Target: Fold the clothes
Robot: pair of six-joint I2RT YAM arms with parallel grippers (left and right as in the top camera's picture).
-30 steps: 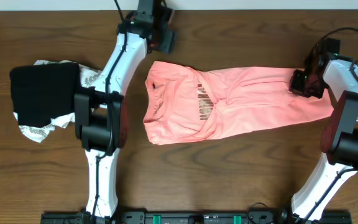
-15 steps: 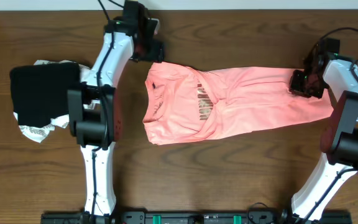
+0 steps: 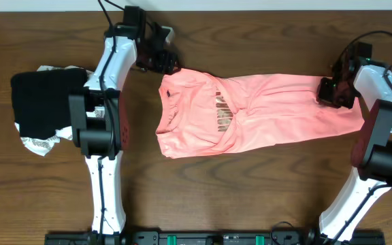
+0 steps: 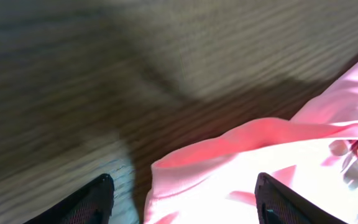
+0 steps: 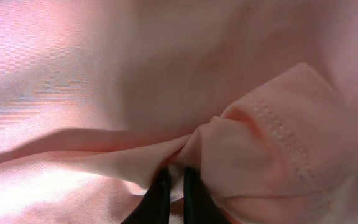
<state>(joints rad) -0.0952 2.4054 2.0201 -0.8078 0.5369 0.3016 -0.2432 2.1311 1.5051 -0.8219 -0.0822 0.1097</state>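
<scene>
The clothes, a salmon-pink T-shirt [image 3: 250, 112] with brownish lettering [image 3: 223, 112], lies stretched sideways across the middle of the table. My left gripper [image 3: 165, 61] hovers at the shirt's upper left corner. In the left wrist view that gripper [image 4: 185, 202] is open, its black fingers [image 4: 95, 199] astride the edge of the pink cloth [image 4: 241, 162] without pinching it. My right gripper [image 3: 332, 92] sits at the shirt's right end. In the right wrist view it [image 5: 176, 186] is shut on a bunched fold of the hem [image 5: 253, 143].
A black folded garment [image 3: 50, 101] lies at the far left on top of a white patterned cloth [image 3: 38, 141]. The bases of both arms stand along the front edge. Bare wooden table [image 3: 250, 190] surrounds the shirt.
My left arm has swung left and come down toward the shirt's upper left corner, its jaws spreading wider. The right gripper has stayed put on the hem.
</scene>
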